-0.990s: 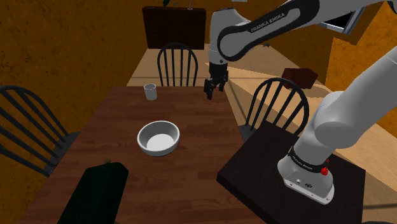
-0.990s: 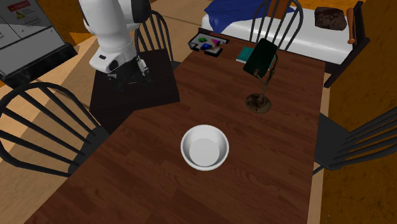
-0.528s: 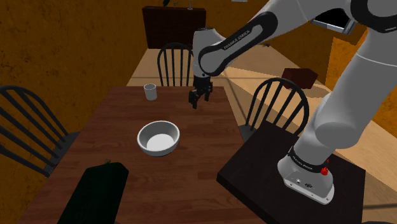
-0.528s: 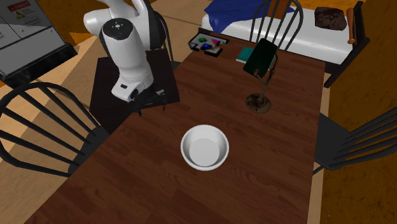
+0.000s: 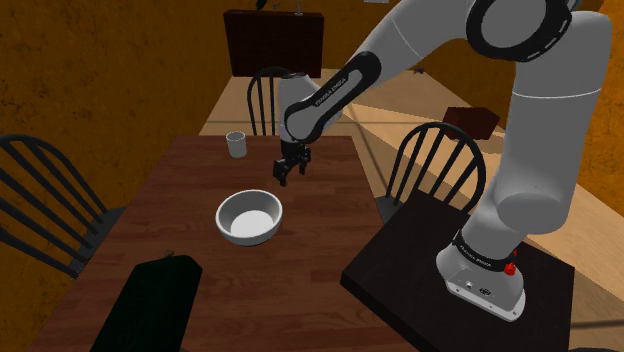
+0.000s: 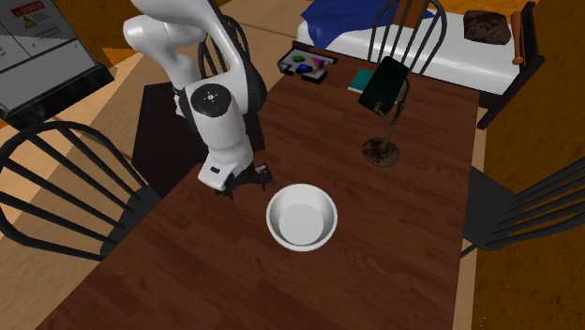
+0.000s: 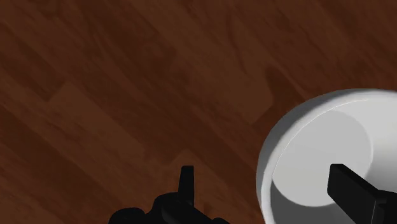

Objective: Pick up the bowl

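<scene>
Bowl (image 7: 318, 146) pickup is being set up with the fingers (image 7: 355, 189) spread wide and nothing clasped between them. In the wrist view one finger is seen over the bowl's pale inside and the other over bare wood outside it, so a stretch of the rim is bracketed between the two. This spread is judged to be chosen for a pinch on the wall of the bowl, since the bowl looks too broad to be spanned whole.

The gripper (image 5: 289, 172) is pointed downward and is held above the table (image 5: 180, 190), just beside the bowl on the side toward the shoulder view's upper right. No contact with the rim is seen, and a descent is judged to be needed before the jaws can be closed.

The bowl is set upright and empty near the middle of the table, with open wood all round it. A small cup (image 5: 236, 144) is placed well apart toward the far edge, and a lamp (image 6: 384, 89) is placed well apart on the other side, so neither is likely to be struck. The arm is stretched out from the stand (image 5: 400, 260), which is set against the table's edge.
</scene>
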